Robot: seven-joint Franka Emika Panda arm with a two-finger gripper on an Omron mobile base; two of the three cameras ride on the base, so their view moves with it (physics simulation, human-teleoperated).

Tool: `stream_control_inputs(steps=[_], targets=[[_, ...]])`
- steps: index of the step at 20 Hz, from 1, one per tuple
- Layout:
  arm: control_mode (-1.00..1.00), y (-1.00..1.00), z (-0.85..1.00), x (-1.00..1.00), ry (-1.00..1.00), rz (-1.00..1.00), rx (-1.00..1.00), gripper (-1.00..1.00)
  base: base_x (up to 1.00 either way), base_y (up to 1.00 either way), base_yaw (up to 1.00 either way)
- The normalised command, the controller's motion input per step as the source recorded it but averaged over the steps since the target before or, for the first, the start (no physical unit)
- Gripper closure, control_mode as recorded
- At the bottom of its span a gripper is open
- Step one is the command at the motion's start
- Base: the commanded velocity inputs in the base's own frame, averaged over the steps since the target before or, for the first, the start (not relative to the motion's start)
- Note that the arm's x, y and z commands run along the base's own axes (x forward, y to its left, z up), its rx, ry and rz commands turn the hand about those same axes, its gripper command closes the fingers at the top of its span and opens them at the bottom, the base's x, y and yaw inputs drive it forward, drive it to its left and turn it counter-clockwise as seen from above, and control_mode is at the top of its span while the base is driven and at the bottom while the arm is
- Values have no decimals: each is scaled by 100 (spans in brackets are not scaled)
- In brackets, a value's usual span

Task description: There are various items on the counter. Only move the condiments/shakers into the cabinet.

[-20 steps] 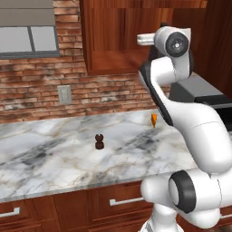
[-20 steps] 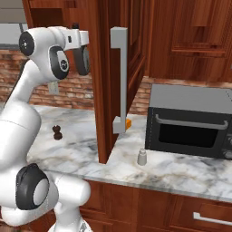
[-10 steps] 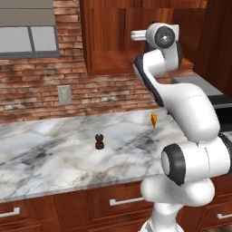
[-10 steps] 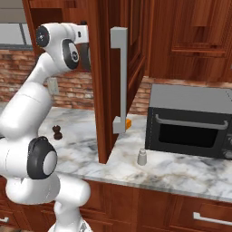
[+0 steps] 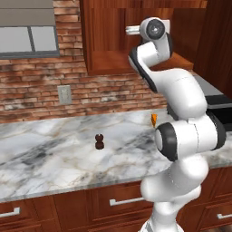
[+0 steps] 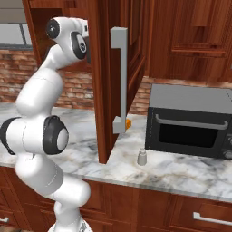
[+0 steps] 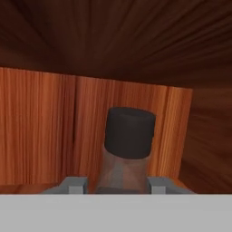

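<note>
Hand view: gripper [image 7: 118, 186] fingers clamped on bottle [image 7: 128, 149] inside cabinet [image 7: 41, 127]. Pepper mill [image 5: 99, 141], orange wedge [image 5: 154, 118] on counter [image 5: 50, 149].

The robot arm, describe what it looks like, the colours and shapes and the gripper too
The arm is built from glossy white, rounded segments with dark grey to black bands at the joints, and round caps at the elbow and wrist. No cables are visible. In the hand view, the gripper ends in two small grey, blocky fingertips.
</note>
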Motion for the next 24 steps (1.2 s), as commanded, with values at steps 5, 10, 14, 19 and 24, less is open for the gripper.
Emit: stream_control_inputs(steps=[5, 10, 14, 19, 24], targets=[[-100, 0, -47, 39, 3, 0, 0, 100, 0, 0, 0], [-100, 0, -40, 20, 0, 0, 0, -100, 0, 0, 0], [-100, 0, -9, 3, 0, 0, 0, -100, 0, 0, 0], [-100, 0, -3, -23, -1, 0, 0, -100, 0, 0, 0], [-100, 0, -29, -95, -7, 0, -3, -100, 0, 0, 0]])
